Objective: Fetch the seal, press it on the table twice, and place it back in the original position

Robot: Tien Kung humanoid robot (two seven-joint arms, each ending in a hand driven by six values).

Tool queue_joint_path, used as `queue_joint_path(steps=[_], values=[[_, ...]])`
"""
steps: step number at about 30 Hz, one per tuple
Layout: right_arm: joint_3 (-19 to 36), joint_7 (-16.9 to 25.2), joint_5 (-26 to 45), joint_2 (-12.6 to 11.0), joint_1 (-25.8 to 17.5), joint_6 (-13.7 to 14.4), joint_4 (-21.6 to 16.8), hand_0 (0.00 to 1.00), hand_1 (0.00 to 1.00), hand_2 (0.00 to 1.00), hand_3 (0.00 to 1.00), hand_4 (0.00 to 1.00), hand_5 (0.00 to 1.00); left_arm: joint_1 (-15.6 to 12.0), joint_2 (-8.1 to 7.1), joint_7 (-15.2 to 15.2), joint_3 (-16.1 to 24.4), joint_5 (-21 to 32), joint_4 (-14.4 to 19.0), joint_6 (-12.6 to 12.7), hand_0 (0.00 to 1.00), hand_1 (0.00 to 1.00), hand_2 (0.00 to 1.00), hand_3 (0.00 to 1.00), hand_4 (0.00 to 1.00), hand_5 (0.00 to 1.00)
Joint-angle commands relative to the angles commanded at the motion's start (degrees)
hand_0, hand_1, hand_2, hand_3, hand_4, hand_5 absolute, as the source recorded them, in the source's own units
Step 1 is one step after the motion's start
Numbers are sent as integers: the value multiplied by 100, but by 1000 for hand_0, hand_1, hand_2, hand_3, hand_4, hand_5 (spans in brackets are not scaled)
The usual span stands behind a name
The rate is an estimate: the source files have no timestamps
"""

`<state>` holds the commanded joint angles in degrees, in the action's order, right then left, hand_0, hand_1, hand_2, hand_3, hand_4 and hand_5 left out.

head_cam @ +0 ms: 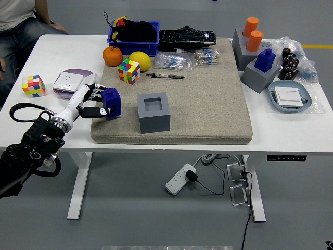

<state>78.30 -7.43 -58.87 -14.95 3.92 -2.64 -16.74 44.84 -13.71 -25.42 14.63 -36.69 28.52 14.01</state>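
Note:
My left hand (98,104) is shut on the blue seal (111,102) and holds it low over the left edge of the beige mat (208,99). The seal's grey holder block (154,111) stands open-topped and hollow on the mat, to the right of the seal. My black left arm (31,148) comes in from the lower left. I cannot tell whether the seal's base touches the mat. The right arm is out of view.
A Rubik's cube (129,71), orange (112,55), lemon (140,60) and blue bin (133,34) lie behind. Another cube (32,85) and a purple-white box (72,83) sit left. Right: a second blue seal in its block (261,70), orange cylinders (251,32), a tray (289,97). A person sits top left.

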Motion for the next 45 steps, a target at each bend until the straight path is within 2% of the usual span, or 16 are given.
queue_joint_path(steps=[14,45], values=[[-28,-1,4,-1,-16,2,-2,782,694,652,655,711,481,-72,73,16,-163,51,-35,-8,641,485,462,593,684,2],[73,6,-6,28,-24,6,-3,782,694,652,654,710,481,-56,32,22,-314,101,-89,-22,640,486,462,592,693,2]])
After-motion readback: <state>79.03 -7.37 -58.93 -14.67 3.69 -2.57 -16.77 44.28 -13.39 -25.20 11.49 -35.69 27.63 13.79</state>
